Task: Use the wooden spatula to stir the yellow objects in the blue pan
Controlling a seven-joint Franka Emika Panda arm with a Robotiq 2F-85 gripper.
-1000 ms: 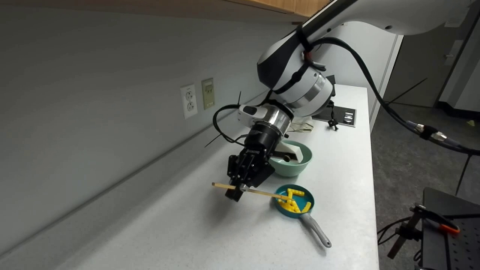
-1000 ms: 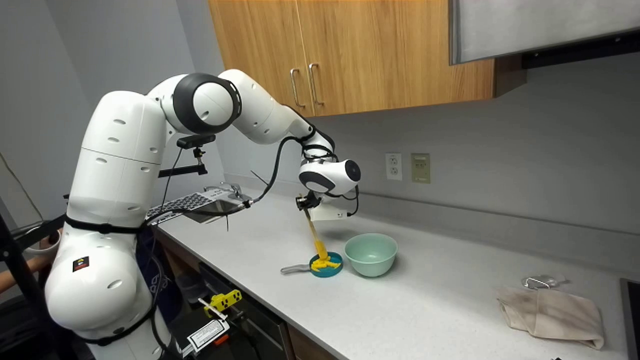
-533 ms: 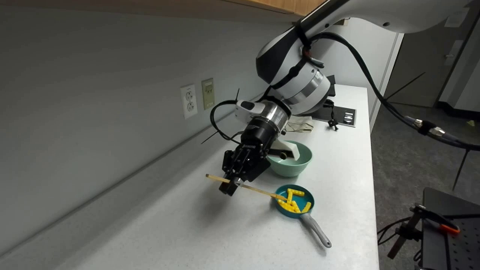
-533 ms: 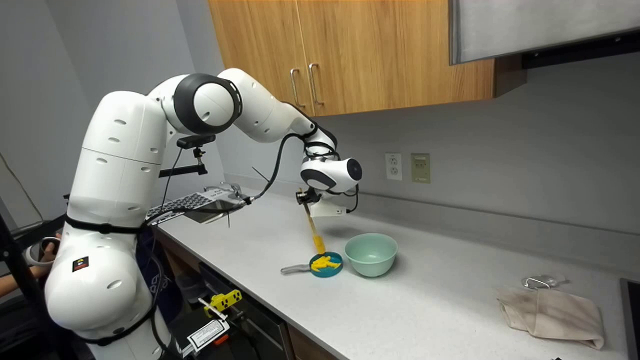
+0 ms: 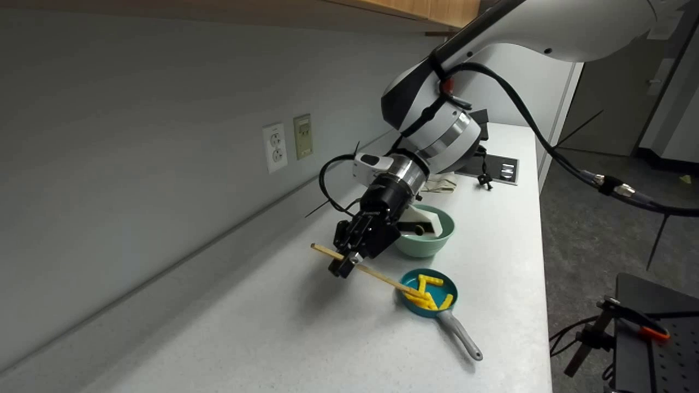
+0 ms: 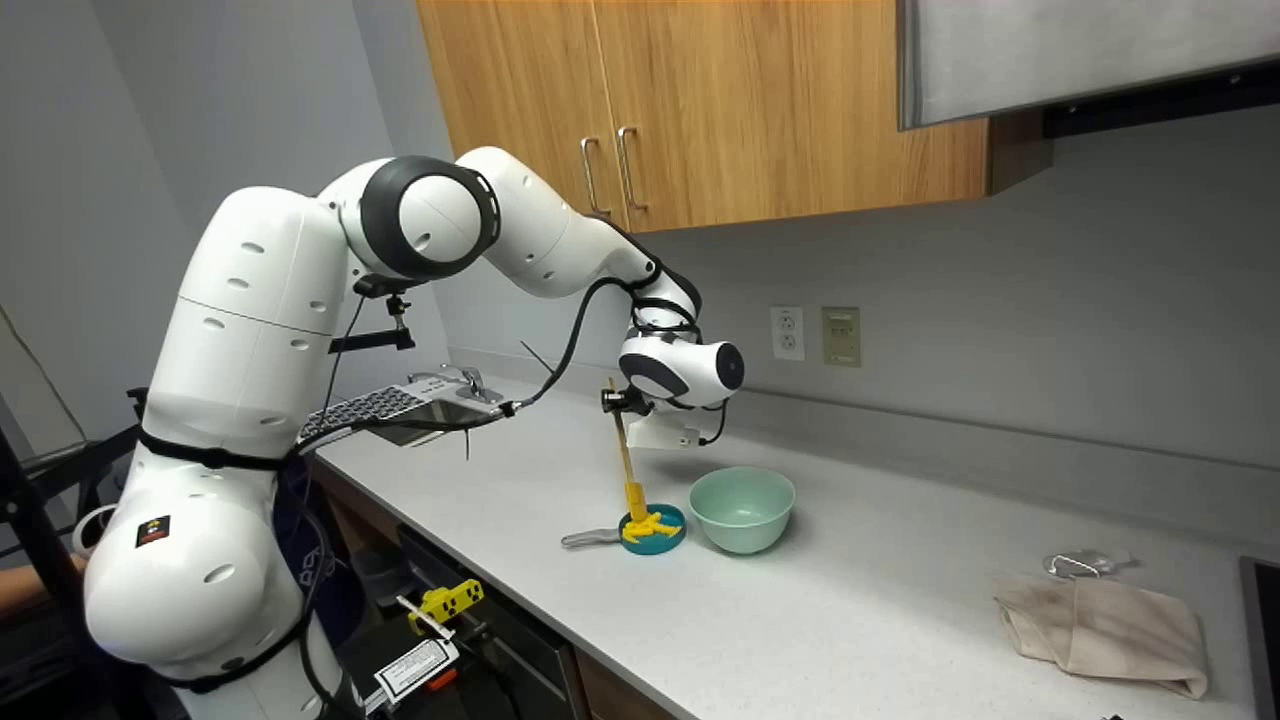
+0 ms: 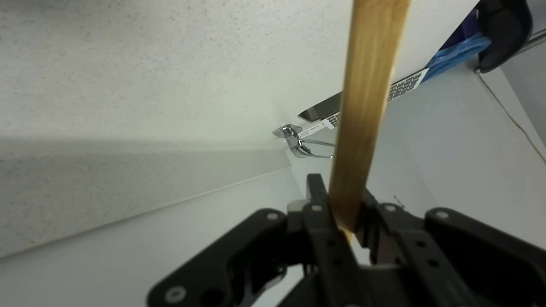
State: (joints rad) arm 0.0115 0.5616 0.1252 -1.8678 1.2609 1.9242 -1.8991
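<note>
Pinching with the pincer [image 5: 348, 262] the wooden spatula [image 5: 383, 278], slanting lengthwise down toward yellow objects [image 5: 431, 302] in blue pan [image 5: 441, 291] (should probably sweep crosswise).

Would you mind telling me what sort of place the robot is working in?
Most likely a kitchen or kitchenette: there is a faucet at one end of a long counter, wooden cabinets above it, and what looks like a range hood.
</note>
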